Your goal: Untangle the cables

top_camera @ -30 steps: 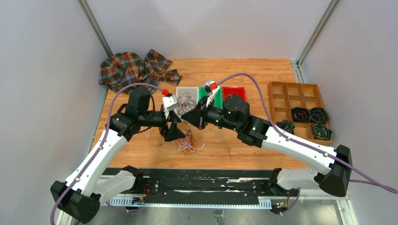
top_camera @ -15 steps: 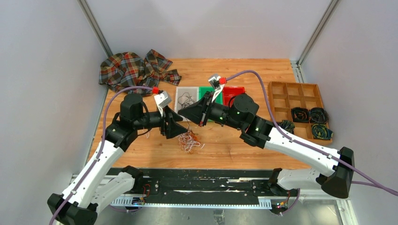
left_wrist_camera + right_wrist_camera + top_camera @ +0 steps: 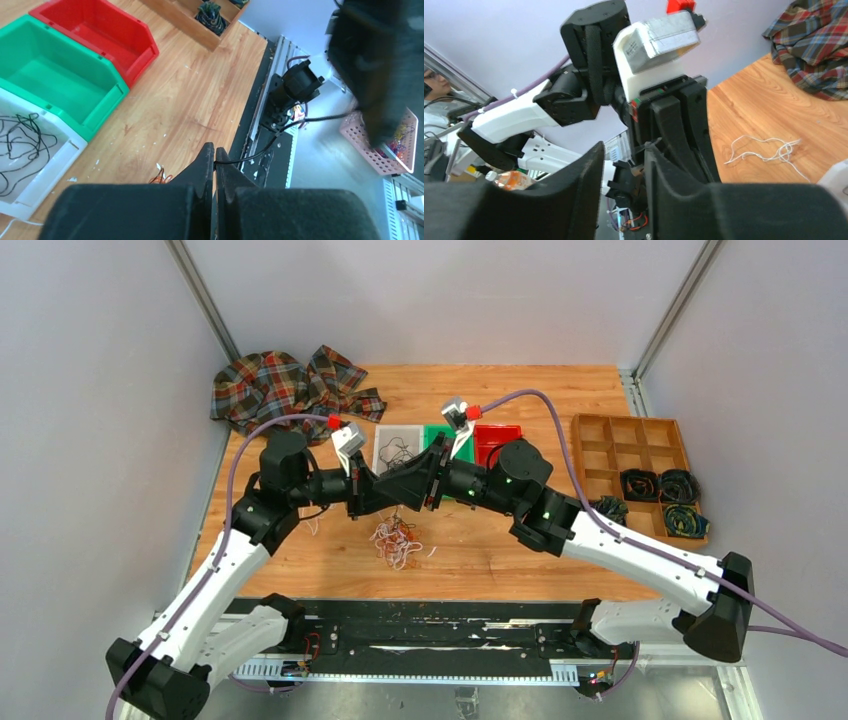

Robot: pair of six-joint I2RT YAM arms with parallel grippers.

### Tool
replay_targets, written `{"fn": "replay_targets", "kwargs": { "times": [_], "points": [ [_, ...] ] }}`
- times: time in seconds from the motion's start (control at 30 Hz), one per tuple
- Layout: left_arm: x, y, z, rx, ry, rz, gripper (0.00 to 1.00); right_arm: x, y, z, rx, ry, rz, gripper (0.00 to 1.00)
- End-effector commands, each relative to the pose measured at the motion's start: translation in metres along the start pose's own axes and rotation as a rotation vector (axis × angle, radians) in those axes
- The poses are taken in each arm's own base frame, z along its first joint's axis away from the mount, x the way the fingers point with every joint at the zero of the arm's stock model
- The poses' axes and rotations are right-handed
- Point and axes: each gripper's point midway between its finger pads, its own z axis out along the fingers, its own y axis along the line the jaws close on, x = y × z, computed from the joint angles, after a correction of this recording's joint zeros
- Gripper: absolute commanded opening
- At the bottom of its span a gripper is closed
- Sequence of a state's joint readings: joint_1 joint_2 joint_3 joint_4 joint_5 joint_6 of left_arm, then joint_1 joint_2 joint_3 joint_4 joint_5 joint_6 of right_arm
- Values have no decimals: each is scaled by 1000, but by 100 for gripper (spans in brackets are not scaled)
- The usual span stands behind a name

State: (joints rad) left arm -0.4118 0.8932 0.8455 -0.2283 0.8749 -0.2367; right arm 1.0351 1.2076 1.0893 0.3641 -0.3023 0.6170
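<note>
Both arms meet nose to nose above the middle of the table. We judge this to be a handover, or a pull-apart, of a single strand still joined to the rest. The left gripper has its fingers pressed flat together on a thin black cable. That cable leaves the tips sideways and curves off toward the blurred dark bulk of the right gripper. In its own wrist view the right gripper's fingers stand apart with a plain gap, and we see no strand inside it. Whether the black cable's far end touches that gripper, we cannot tell. Holding the strand in the air makes sense, as it helps to separate it from the tangle of orange-brown and white cables. The tangle hangs in the air directly beneath the two grippers, joined to the strand. More black strands lie in the white bin just beyond the grippers, beside the green bin and the red bin. A loose white cable lies on the wood towards the plaid cloth.
</note>
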Motion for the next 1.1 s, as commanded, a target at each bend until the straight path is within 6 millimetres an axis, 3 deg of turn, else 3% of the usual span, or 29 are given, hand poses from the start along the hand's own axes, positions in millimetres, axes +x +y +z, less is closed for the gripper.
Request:
{"fn": "replay_targets", "kwargs": {
  "times": [0.0,0.07,0.23,0.33,0.43,0.83,0.97,1.07],
  "points": [
    [-28,-18,-10,20,-25,110,1,-3,-12,-18,66,-9,-116,45],
    [-38,-26,-15,30,-31,140,1,8,-29,-30,136,16,-166,53],
    [-52,-49,-25,85,-26,196,1,47,-78,-66,327,121,-279,58],
    [-56,-55,-28,96,-20,210,1,59,-96,-80,396,133,-302,59],
    [-63,-60,-30,100,-29,221,1,64,-101,-79,398,140,-307,59],
    [-78,-70,-36,99,-55,233,1,80,-89,-39,277,172,-273,64],
    [-76,-68,-37,88,-46,244,1,80,-93,-43,303,165,-268,63],
    [-77,-67,-37,83,-47,254,1,75,-102,-57,382,145,-277,63]
  ]
}}
